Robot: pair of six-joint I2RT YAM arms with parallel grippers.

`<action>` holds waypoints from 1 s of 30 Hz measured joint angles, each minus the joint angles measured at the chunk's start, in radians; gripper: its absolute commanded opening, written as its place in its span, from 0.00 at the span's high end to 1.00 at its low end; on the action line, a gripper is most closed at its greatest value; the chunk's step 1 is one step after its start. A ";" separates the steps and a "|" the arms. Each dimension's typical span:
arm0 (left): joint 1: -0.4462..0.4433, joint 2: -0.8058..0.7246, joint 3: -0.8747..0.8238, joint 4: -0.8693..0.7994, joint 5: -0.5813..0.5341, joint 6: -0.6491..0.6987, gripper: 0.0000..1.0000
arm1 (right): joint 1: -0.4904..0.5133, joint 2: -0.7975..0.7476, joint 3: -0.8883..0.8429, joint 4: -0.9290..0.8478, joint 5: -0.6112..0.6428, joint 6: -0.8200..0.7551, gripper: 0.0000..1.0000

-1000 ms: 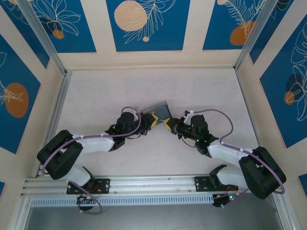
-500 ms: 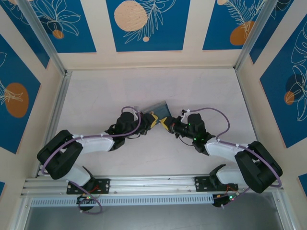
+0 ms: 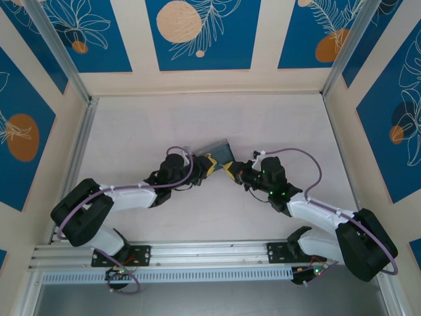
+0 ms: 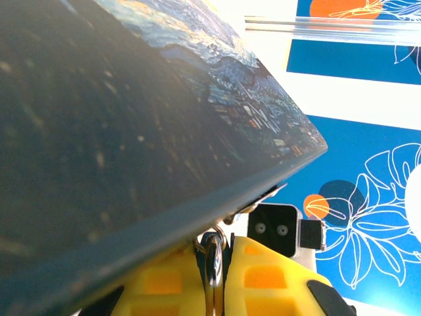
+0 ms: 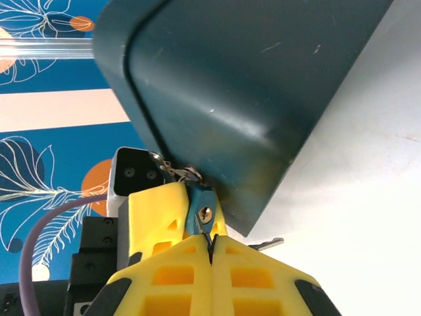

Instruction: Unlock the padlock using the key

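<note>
Pale matte surface, glossy dark rectangular tin; left claw pinches the tiny teal metal padlock near its silvery shackle, right claw squeezed shut under its keyhole.

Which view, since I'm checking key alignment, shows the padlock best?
Right wrist: the padlock faces it, blue body and keyhole plain, by the tin. Left wrist catches a metal ring, likely its shackle; top view, too small to tell.
</note>
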 measured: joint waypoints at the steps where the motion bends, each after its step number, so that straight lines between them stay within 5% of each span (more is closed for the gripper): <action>1: 0.000 0.000 0.000 0.000 0.000 0.000 1.00 | 0.000 -0.006 0.000 -0.006 0.001 -0.003 1.00; 30: 0.000 0.000 0.000 -0.003 0.000 0.003 1.00 | 0.000 0.044 0.037 -0.035 0.002 -0.022 1.00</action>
